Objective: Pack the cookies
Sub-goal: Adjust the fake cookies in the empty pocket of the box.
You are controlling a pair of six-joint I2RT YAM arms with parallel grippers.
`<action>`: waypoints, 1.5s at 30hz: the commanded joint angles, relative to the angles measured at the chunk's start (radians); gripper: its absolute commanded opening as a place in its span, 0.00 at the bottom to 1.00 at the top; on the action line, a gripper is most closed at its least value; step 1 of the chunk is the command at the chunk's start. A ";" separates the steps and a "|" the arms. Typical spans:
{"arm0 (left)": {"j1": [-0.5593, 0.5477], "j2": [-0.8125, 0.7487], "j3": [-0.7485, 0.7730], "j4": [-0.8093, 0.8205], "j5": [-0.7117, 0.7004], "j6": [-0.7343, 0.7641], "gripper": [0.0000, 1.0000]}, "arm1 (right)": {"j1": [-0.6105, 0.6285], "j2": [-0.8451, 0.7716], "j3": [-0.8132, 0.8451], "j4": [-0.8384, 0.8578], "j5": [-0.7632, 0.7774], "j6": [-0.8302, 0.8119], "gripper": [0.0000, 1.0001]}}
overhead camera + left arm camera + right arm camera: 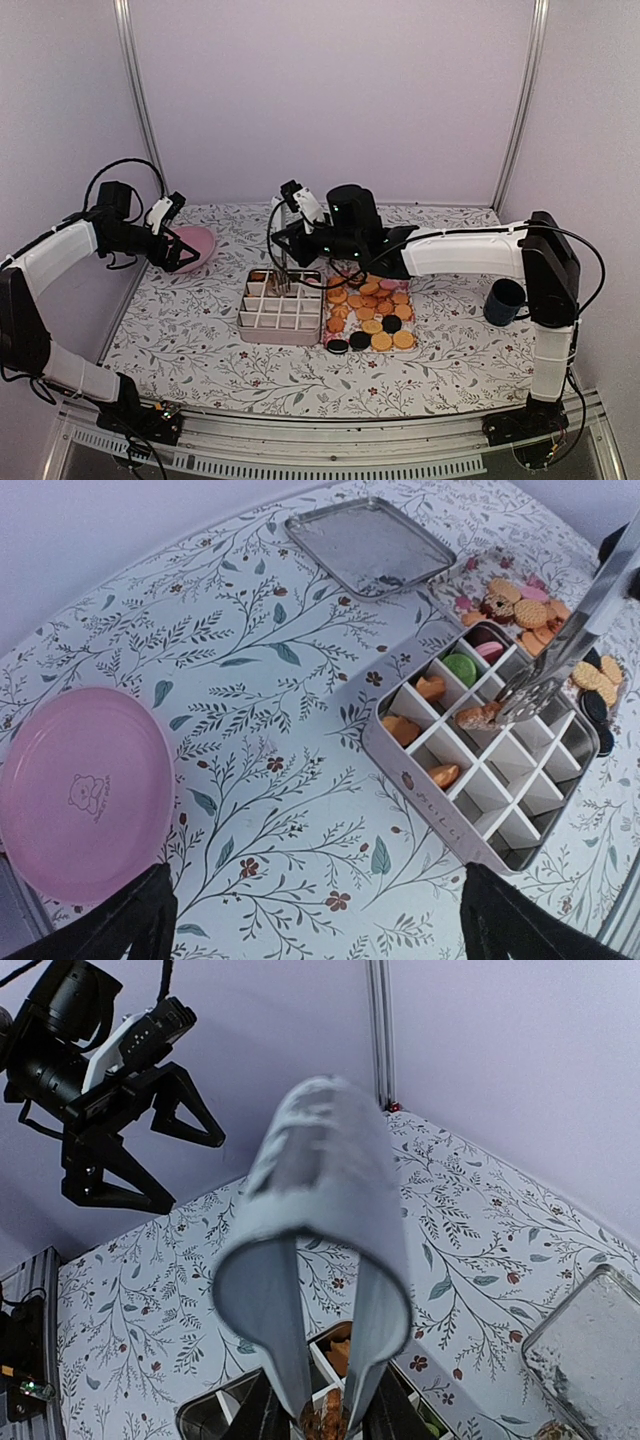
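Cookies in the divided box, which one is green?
The green cookie, in an edge compartment of the box between an orange cookie and the pink cookie; no other is green.

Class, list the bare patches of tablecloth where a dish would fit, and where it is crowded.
Bare cloth lies between the pink plate and the divided box, and along the near edge before box and cookies. Crowded where box, cookies and tongs meet.
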 commanded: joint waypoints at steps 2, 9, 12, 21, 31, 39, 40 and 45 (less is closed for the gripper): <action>0.006 -0.014 -0.012 0.018 0.013 0.010 0.99 | 0.003 -0.070 0.042 -0.020 -0.013 0.023 0.05; 0.006 -0.024 -0.025 0.024 0.012 0.009 0.99 | 0.002 -0.062 0.074 -0.056 -0.008 0.027 0.04; 0.006 -0.024 -0.027 0.026 0.014 0.010 0.99 | 0.003 -0.070 0.078 -0.055 -0.009 0.030 0.04; 0.006 -0.026 -0.039 0.029 0.020 0.016 0.99 | 0.003 -0.031 0.173 -0.190 -0.017 0.035 0.03; 0.006 -0.028 -0.047 0.033 0.019 0.021 0.99 | 0.003 0.072 0.335 -0.388 -0.023 0.036 0.03; 0.006 -0.028 -0.052 0.038 0.020 0.022 0.99 | 0.004 0.117 0.393 -0.468 -0.010 0.037 0.04; 0.005 -0.027 -0.051 0.038 0.021 0.022 0.99 | 0.003 0.119 0.395 -0.469 -0.012 0.035 0.04; 0.006 -0.025 -0.051 0.038 0.020 0.022 0.99 | 0.003 0.135 0.412 -0.470 -0.009 0.033 0.05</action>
